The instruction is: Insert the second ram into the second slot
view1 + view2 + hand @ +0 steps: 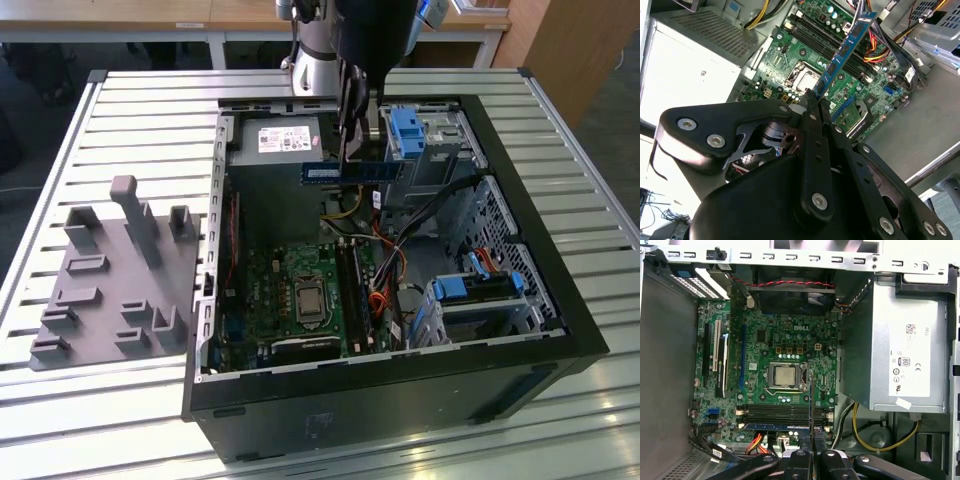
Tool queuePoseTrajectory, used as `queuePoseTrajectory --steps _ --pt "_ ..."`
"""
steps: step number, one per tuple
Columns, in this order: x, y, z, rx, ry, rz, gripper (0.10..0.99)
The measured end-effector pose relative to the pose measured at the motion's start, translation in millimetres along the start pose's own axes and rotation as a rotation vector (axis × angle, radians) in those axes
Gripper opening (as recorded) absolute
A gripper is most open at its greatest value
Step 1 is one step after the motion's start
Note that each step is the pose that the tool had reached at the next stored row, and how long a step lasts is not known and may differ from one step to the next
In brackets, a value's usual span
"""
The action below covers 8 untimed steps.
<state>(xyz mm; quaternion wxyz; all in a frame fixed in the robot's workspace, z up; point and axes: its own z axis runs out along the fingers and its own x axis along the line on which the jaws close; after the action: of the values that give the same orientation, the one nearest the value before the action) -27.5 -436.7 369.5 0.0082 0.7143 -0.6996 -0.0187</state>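
My gripper (353,155) hangs over the open computer case (400,385), shut on the second ram (352,172), a thin blue stick held level and well above the motherboard (265,290). In the second wrist view the gripper (813,100) clamps the middle of the ram (845,50), which reaches out over the black memory slots (827,40). In the first wrist view the ram (810,400) shows edge-on above the gripper (810,454), crossing the slots (785,412). Another blue stick (775,426) lies seated in the slot nearest the gripper.
Around the slots are the silver power supply (285,140), blue drive-bay clips (405,130), a drive cage (480,290) and loose cables (390,250). The processor socket (785,376) sits mid-board. A grey fixture plate (110,290) with pegs lies on the slatted table at the exterior view's left.
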Motion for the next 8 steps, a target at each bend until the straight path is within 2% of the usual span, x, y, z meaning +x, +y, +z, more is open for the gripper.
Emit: queuePoseTrajectory --steps 8 --pt "0.0 0.2 0.5 0.001 -0.0002 0.053 0.137"
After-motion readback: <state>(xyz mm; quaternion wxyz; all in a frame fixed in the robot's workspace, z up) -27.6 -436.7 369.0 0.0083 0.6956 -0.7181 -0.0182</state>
